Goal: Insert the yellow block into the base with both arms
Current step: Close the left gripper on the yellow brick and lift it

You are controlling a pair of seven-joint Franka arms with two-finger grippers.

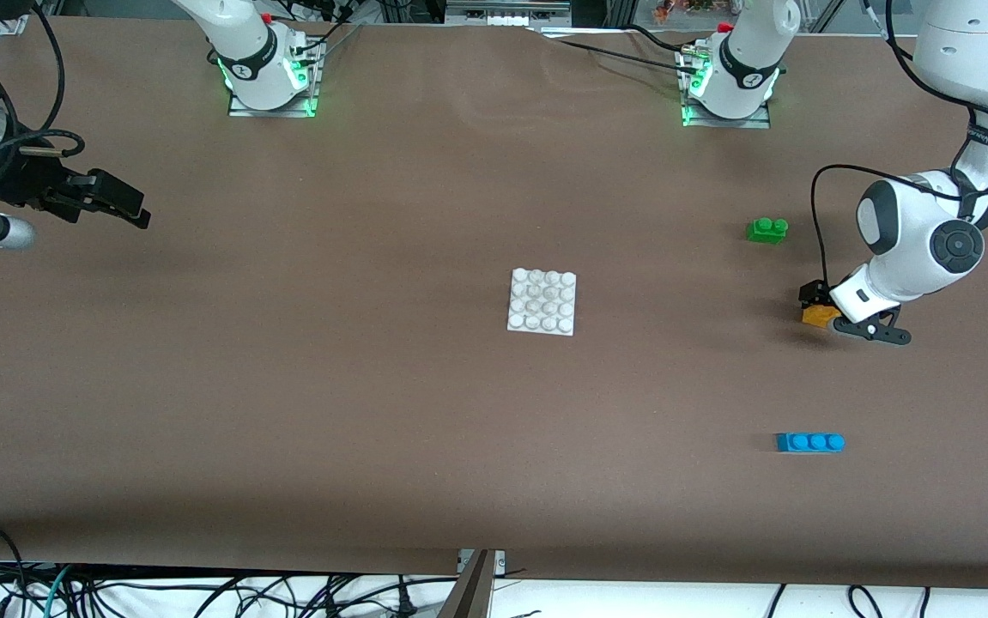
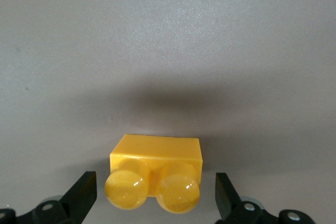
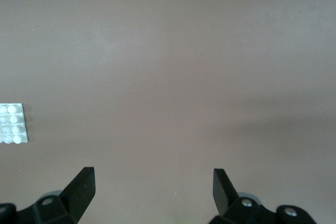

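The yellow block (image 1: 819, 316) rests on the brown table at the left arm's end. My left gripper (image 1: 821, 307) is down around it and open. In the left wrist view the yellow block (image 2: 155, 154) shows its two studs between the black fingers (image 2: 83, 193), with a gap on each side. The white studded base (image 1: 542, 301) lies flat at the table's middle, and its edge shows as the base (image 3: 11, 123) in the right wrist view. My right gripper (image 1: 135, 209) hangs open and empty over the right arm's end, seen as the right gripper (image 3: 152, 188) over bare table.
A green two-stud brick (image 1: 766, 230) sits farther from the front camera than the yellow block. A blue three-stud brick (image 1: 809, 442) lies nearer the camera, at the same end of the table. Both arm bases (image 1: 270, 77) stand along the table's back edge.
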